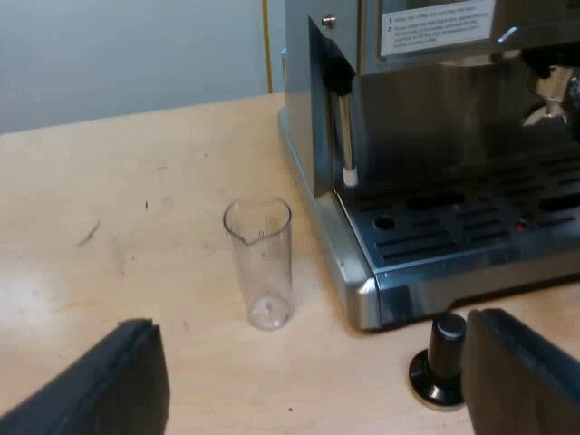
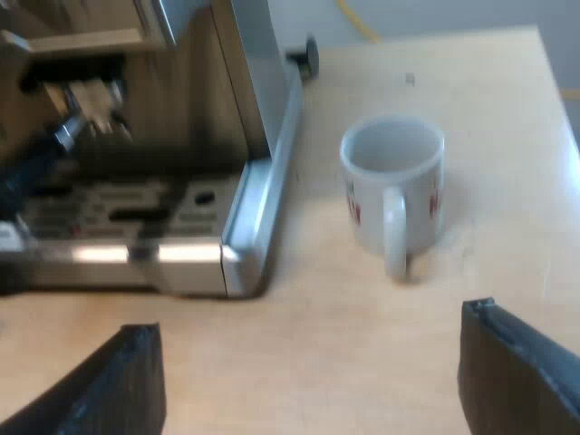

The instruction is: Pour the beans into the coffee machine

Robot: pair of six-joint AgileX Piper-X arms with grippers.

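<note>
My left pincer (image 1: 308,367) hangs low over the table (image 1: 136,181) with its two fingers spread wide, holding nothing. A little beyond the gap between them stands the measuring glass (image 1: 258,263), upright, clear and looking empty. It has bare wood around it on every side but one, where the base corner of the espresso machine (image 1: 426,118) is near but not touching. The tamper (image 1: 441,361) with its black knob stands just before the machine's front edge, close beside one of my left fingers (image 1: 521,376); that is the tight spot. The steam wand (image 1: 346,136) hangs straight down at the machine's side corner, its white tip ending above the drip tray (image 1: 471,222).

My right pincer (image 2: 313,362) is likewise wide open and empty, low over the table, with open wood between its fingers. Ahead, the mug (image 2: 394,190) stands upright with its handle turned toward me. It is well apart from the machine's other base corner, which leaves a lane between them. The table's edge runs not far beyond the mug. At the machine's front the metal holder (image 2: 86,100) sits under the head, its dark handle reaching out over the tray.
</note>
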